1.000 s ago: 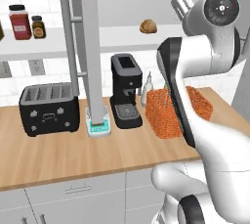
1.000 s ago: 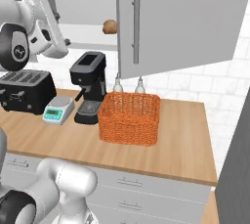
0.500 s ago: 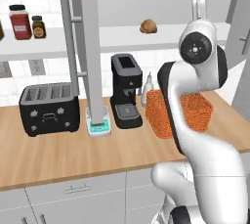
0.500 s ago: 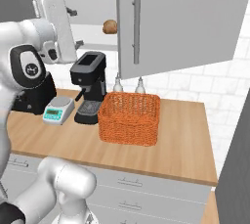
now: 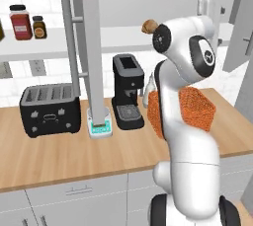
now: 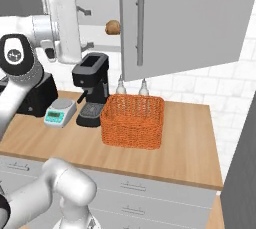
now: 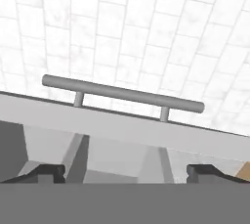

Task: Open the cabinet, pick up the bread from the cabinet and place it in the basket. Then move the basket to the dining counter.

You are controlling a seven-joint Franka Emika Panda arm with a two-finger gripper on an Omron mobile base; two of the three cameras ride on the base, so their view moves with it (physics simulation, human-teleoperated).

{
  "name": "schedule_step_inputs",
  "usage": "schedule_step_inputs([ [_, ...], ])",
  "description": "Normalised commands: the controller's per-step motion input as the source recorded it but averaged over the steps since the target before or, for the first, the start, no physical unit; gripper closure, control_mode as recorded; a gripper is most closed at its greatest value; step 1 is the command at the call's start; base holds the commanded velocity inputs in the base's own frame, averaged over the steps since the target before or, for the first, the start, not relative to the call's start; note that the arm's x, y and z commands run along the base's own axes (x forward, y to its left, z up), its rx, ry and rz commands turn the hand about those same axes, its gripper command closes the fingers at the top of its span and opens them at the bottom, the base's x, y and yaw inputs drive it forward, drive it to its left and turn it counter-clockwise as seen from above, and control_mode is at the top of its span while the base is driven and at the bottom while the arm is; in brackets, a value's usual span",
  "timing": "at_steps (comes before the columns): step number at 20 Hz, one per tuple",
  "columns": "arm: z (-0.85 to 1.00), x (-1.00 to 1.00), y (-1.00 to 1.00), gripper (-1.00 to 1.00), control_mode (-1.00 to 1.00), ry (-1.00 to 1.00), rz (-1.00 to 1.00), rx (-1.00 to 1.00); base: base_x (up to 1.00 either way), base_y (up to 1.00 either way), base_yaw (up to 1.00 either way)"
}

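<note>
Cabinet (image 6: 200, 23) doors swung open, bar handle (image 7: 122, 93) seen side-on from the hand. Bread (image 6: 113, 27) resting on the white inner shelf (image 5: 118, 37), above the coffee machine (image 6: 92, 89). Fingers (image 7: 124, 173) spread wide, holding nothing, raised near the open door's edge, apart from the bread. Basket (image 6: 133, 120) standing on the wooden desk (image 6: 190, 143), just beside the coffee machine, two small bottles (image 6: 144, 87) behind it. Toaster (image 5: 49, 109) and scale (image 5: 100, 127) further left on the desk; jars (image 5: 21, 21) on the shelf.
</note>
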Motion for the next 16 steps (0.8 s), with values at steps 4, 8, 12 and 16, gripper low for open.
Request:
schedule_step_inputs([
  [4, -0.13, 0.24, -0.39, -1.00, -1.00, -0.12, -0.45, 0.17, 0.00, 0.00, 0.00],
  [8, -0.79, 0.44, -0.08, -1.00, -1.00, -0.23, -0.36, 0.18, 0.00, 0.00, 0.00],
  [12, -0.95, 0.35, 0.16, -1.00, -1.00, -0.25, -0.32, 0.19, 0.00, 0.00, 0.00],
  [16, -0.84, 0.52, 0.19, -1.00, -1.00, -0.32, -0.26, 0.16, 0.00, 0.00, 0.00],
])
